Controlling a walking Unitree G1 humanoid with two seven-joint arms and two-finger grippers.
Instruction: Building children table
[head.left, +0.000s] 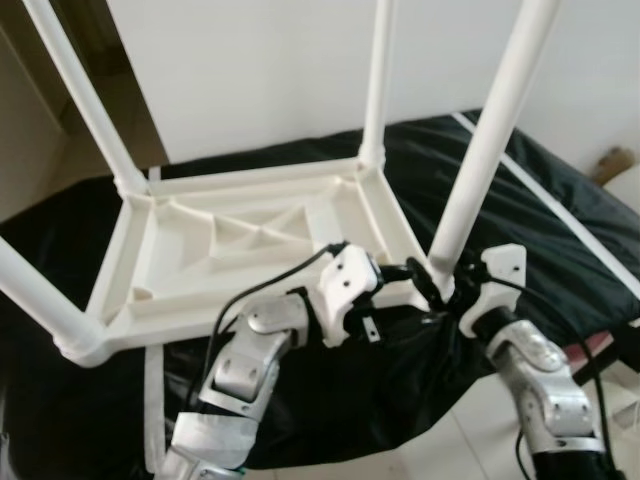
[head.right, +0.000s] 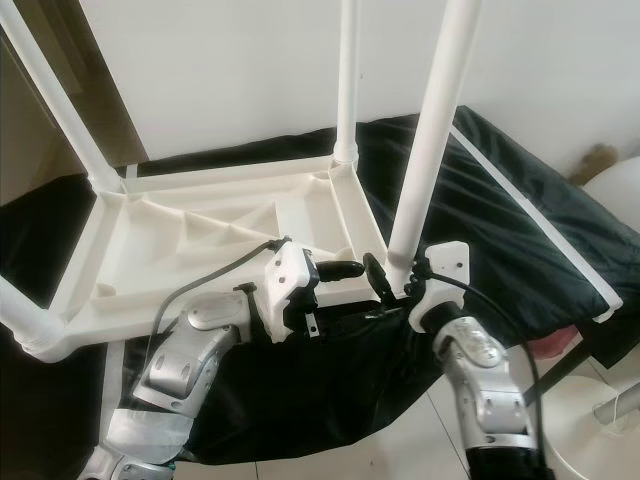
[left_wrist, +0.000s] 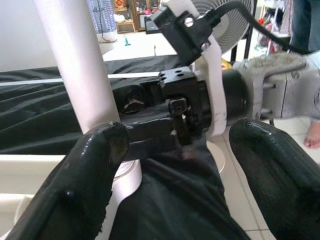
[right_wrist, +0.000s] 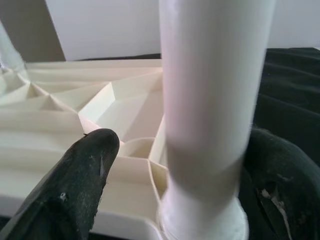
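Legs stand in all four corner sockets of the upturned white tabletop (head.left: 230, 250), which rests on a black cloth (head.left: 560, 220). In the left eye view, both grippers meet at the near-right leg (head.left: 490, 140), so the step in hand looks like seating that last leg.

In the right eye view, the right gripper (head.right: 385, 285) sits at the leg's foot, with the left gripper (head.right: 340, 272) just beside it.

The left wrist view has the left fingers (left_wrist: 95, 165) spread wide, holding nothing.

In the right wrist view, the right fingers (right_wrist: 75, 185) flank the leg (right_wrist: 210, 100) loosely. The next move probably calls for pressing it straight down into its socket (right_wrist: 200, 220).
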